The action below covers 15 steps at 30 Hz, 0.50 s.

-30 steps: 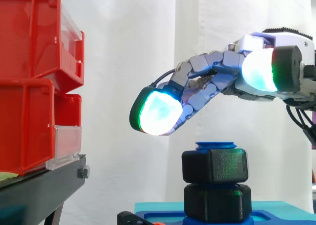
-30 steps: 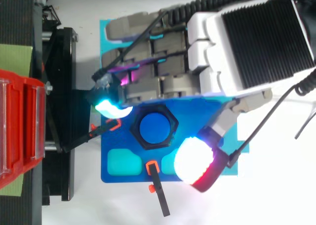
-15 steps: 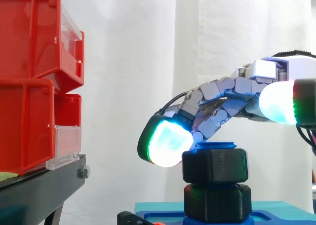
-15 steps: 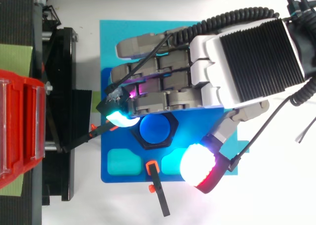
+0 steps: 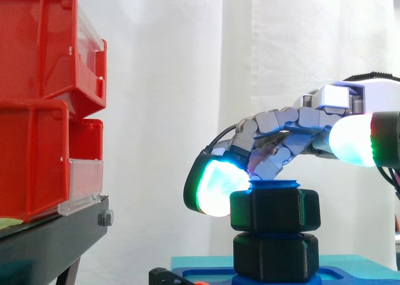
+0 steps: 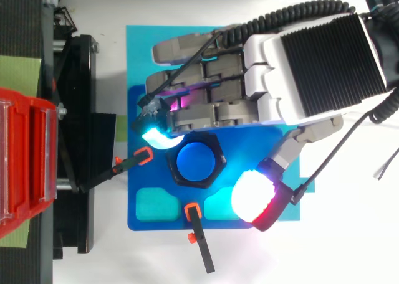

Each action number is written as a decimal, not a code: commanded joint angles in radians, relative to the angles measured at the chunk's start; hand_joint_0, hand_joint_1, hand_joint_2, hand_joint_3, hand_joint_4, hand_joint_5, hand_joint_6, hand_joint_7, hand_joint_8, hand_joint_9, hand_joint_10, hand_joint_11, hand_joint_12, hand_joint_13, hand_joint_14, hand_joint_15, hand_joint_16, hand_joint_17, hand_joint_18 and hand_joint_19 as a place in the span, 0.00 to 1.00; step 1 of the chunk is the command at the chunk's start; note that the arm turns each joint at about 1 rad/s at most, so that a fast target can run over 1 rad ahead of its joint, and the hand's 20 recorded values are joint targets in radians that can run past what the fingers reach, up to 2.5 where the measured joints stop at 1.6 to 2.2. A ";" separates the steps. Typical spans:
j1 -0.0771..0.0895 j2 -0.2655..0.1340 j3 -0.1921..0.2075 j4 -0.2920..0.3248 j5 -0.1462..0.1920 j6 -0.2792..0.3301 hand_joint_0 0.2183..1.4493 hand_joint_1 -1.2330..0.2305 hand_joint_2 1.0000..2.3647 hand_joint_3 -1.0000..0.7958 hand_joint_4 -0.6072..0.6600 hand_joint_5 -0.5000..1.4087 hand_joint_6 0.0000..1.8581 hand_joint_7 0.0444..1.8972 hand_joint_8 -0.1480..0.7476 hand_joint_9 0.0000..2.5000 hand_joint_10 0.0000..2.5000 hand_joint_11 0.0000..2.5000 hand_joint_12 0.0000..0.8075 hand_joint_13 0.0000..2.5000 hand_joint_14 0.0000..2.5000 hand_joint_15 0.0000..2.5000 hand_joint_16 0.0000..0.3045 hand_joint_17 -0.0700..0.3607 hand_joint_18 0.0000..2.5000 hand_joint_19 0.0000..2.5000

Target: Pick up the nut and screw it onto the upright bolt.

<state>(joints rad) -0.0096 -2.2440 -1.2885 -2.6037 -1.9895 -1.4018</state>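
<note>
Two black hexagonal nuts are seen stacked on the upright blue bolt (image 5: 274, 185), which rises from a blue fixture plate (image 6: 134, 190) laid on the white desk (image 6: 349, 234). The upper nut (image 5: 275, 210) is seated just below the bolt's top and directly on the lower nut (image 5: 275, 255). The hand (image 6: 318, 60) is brought in from the right and held over the stack, its fingers loosely bent above the bolt and its thumb spread well away, so that nothing is pinched. One glowing cyan-green fingertip (image 5: 215, 186) is set against the far-left corner of the upper nut, apparently touching it. The white-glowing thumb pad (image 5: 351, 141) is held to the near right, higher than the nut and clear of it. Two black clamp arms with orange tips (image 6: 143, 154) are pointed at the nuts from the left and the near side. Red bins (image 5: 37, 110) are stacked on a black stand (image 5: 56, 241) at the left, before the white curtain (image 5: 175, 79).
</note>
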 commanded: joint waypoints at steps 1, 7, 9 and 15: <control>-0.007 0.000 0.000 -0.003 -0.002 0.000 0.23 0.76 0.00 0.28 0.68 0.24 0.27 0.59 0.47 0.29 0.00 0.00 0.32 0.21 0.00 0.00 0.09 0.30 0.10 0.00; -0.029 0.001 0.000 0.005 -0.028 -0.003 0.23 0.75 0.00 0.28 0.66 0.25 0.27 0.69 0.47 0.31 0.00 0.00 0.30 0.22 0.00 0.00 0.08 0.29 0.12 0.00; -0.033 0.001 0.000 0.005 -0.032 -0.003 0.23 0.74 0.00 0.28 0.65 0.26 0.27 0.72 0.48 0.32 0.00 0.00 0.30 0.22 0.00 0.00 0.08 0.29 0.12 0.00; -0.056 0.001 0.001 0.020 -0.061 -0.003 0.24 0.73 0.00 0.28 0.64 0.27 0.30 0.72 0.48 0.36 0.00 0.00 0.28 0.24 0.00 0.00 0.07 0.27 0.14 0.00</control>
<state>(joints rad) -0.0558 -2.2430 -1.2885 -2.5892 -2.0376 -1.4050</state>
